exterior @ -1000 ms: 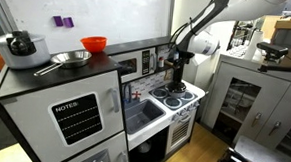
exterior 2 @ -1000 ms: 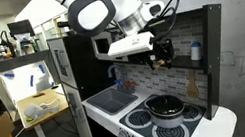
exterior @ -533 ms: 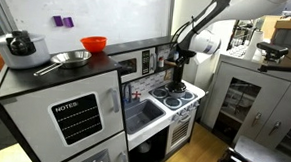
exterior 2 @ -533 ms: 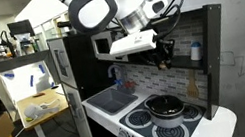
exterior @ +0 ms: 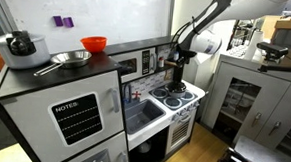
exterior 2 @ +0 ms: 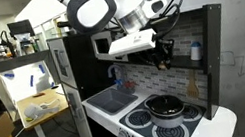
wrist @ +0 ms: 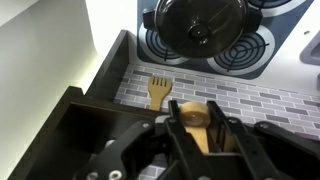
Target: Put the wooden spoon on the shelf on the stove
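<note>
In the wrist view my gripper [wrist: 193,105] is shut on the wooden spoon [wrist: 196,132], whose tan rounded end sits between the two black fingers. It hangs in front of the grey brick back wall, above the toy stove [wrist: 243,52]. In both exterior views the gripper [exterior: 176,68] [exterior 2: 164,53] is in front of the dark shelf recess [exterior 2: 195,64], above the stove top [exterior: 178,94]. The spoon shows as a small tan piece at the gripper in one of the exterior views.
A black lidded pot [wrist: 200,22] [exterior 2: 166,105] stands on a burner. A wooden fork [wrist: 159,92] hangs on the brick wall. A white bottle [exterior 2: 196,52] stands on the shelf. A sink [exterior 2: 114,100] lies beside the stove. A red bowl [exterior: 93,44] and a pan [exterior: 69,58] sit on top of the cabinet.
The gripper has shifted slightly toward the back wall, still holding the spoon. Nothing else has moved.
</note>
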Controlling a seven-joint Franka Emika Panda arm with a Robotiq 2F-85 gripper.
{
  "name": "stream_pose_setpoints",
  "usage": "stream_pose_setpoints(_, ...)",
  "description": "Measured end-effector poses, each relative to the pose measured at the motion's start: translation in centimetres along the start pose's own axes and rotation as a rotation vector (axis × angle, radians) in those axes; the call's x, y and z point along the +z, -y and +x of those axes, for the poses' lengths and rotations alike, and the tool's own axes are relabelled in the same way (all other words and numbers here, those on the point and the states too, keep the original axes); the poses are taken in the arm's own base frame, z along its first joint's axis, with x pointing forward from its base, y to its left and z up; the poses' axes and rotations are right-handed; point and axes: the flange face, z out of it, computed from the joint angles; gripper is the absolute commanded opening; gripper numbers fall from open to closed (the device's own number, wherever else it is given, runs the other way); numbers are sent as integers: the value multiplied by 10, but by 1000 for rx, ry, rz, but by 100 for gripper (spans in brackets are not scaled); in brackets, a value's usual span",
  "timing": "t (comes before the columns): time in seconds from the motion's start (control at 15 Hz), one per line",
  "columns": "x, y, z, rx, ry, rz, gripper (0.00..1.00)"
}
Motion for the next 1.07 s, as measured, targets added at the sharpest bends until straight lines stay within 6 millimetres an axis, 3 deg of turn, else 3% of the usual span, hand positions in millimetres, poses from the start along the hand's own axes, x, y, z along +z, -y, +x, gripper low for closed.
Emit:
stream_pose_setpoints(0.47, -37, 9, -28, -21, 73, -23, 8)
stream_pose_setpoints(1.07, -98, 44, -60, 3, 123, 4, 8)
